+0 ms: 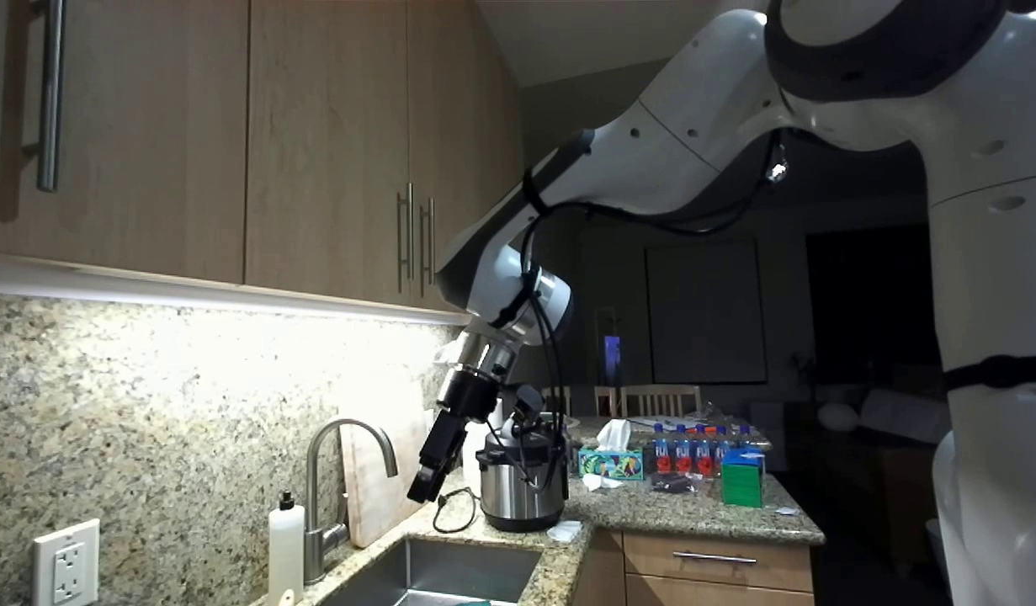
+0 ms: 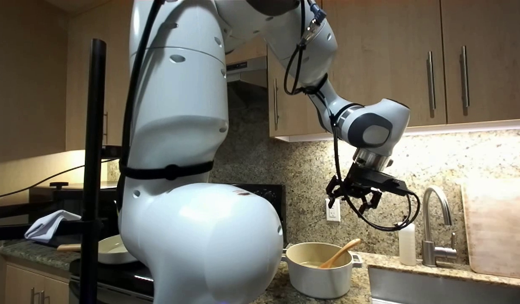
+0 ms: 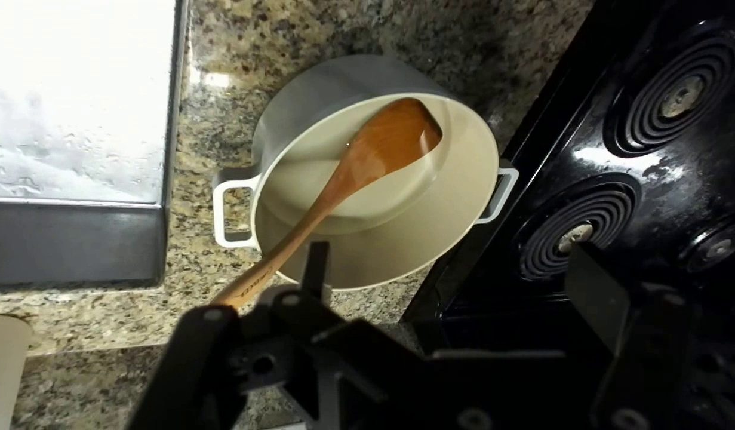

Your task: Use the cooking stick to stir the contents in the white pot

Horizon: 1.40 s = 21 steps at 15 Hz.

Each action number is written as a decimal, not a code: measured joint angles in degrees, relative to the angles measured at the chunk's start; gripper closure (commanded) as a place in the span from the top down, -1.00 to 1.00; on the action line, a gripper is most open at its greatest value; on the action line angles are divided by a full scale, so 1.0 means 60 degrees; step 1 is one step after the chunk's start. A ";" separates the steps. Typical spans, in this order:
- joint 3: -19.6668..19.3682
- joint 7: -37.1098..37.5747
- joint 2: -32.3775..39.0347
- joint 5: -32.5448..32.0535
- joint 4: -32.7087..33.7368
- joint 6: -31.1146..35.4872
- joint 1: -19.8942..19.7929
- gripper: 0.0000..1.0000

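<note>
Wrist view: the white pot (image 3: 457, 197) stands upright on the granite surface (image 3: 224, 131), between the sink (image 3: 74, 245) and the stove (image 3: 672, 197). One pot handle points toward the sink; the opposite handle is just beside the stove edge. The wooden spatula (image 3: 346, 179) rests inside the pot — blade within the walls, shaft slanting out over the rim near the sink-side handle. The end of the shaft is hidden behind the pincer (image 3: 454, 278). Whether the pot contains liquid cannot be told.

Pincer state: fingers spread wide, with a broad gap between the fingertips (image 3: 315, 269).

Pincer position: in an exterior view, the pincer hangs from the end of the white arm (image 2: 200, 245), higher than the pot and apart from it.

Surroundings: in both exterior views, the tap (image 2: 428, 223) rises at the wall side of the sink, with the soap bottle (image 2: 407, 247) near it. The cutting board (image 2: 496, 228) stands on edge against the wall. In an exterior view, a pan (image 2: 116, 257) is partly hidden by the arm. In an exterior view, an electric cooker (image 1: 513, 492) stands beyond the sink — near a tissue box (image 1: 610, 465), a row of water bottles (image 1: 682, 454) and a green box (image 1: 742, 486).
</note>
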 measured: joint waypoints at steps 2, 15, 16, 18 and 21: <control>0.0023 0.0002 -0.0197 -0.0001 0.0005 -0.0023 -0.0108 1.00; 0.0270 -0.1524 0.2527 -0.0087 0.4082 -0.4978 -0.1890 1.00; 0.0358 -0.1682 0.2982 -0.0087 0.4655 -0.5471 -0.2074 1.00; 0.0621 -0.1704 0.3880 -0.0001 0.5778 -0.6026 -0.2363 1.00; 0.0980 -0.1407 0.4712 0.0748 0.6563 -0.5920 -0.2579 1.00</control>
